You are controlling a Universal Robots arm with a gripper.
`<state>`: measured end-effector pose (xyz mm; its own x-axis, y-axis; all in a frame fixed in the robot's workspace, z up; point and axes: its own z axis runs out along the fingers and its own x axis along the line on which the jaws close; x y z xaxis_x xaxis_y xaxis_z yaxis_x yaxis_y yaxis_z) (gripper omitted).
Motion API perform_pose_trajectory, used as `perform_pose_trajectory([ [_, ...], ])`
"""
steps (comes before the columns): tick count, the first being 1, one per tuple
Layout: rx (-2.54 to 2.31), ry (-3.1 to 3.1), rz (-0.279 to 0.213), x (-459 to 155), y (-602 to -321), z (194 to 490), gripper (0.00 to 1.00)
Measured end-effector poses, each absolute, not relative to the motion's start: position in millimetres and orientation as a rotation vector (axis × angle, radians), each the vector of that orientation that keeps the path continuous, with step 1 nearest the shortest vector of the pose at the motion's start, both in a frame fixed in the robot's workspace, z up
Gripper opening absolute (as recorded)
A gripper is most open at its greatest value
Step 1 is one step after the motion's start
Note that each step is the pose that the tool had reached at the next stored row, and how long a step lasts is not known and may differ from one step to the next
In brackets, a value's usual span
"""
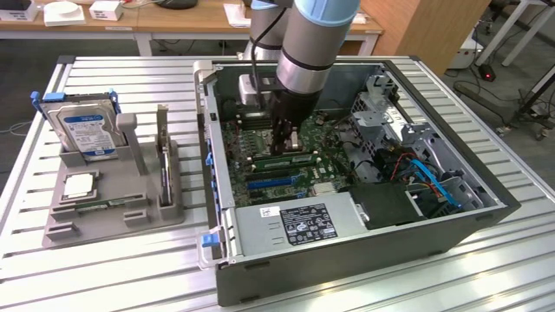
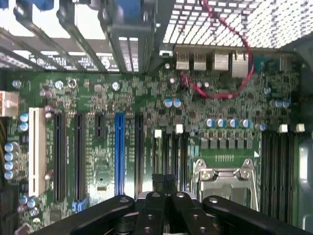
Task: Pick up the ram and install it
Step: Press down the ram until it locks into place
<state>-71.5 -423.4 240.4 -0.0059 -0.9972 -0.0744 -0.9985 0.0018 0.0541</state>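
My gripper [image 1: 284,144] reaches down into the open computer case [image 1: 347,260], over the green motherboard [image 1: 260,140]. Its black fingers [image 2: 151,210] are shut together, with nothing showing between them. In the wrist view the gripper [image 2: 164,182] stands over the dark memory slots [image 2: 171,156] beside the processor socket [image 2: 225,178]. A ram [image 1: 283,158], a long green stick, lies along the board right under the fingertips; whether they touch it I cannot tell. Another ram [image 1: 162,146] stands on edge in the grey holder [image 1: 113,218] at the exterior view's left.
The holder also carries a silver hard drive [image 1: 87,130] with a blue-white label and a small square processor chip [image 1: 78,186]. Inside the case are a power supply [image 1: 295,224], drive cages [image 1: 390,114] and blue and red cables [image 1: 429,182]. The case stands on a slatted metal table [image 1: 104,273].
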Motion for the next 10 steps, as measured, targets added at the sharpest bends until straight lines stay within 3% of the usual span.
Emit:
perform_pose_trajectory([
  [10,-2.205,2.213,0.142,-51,-423,240,0.09],
])
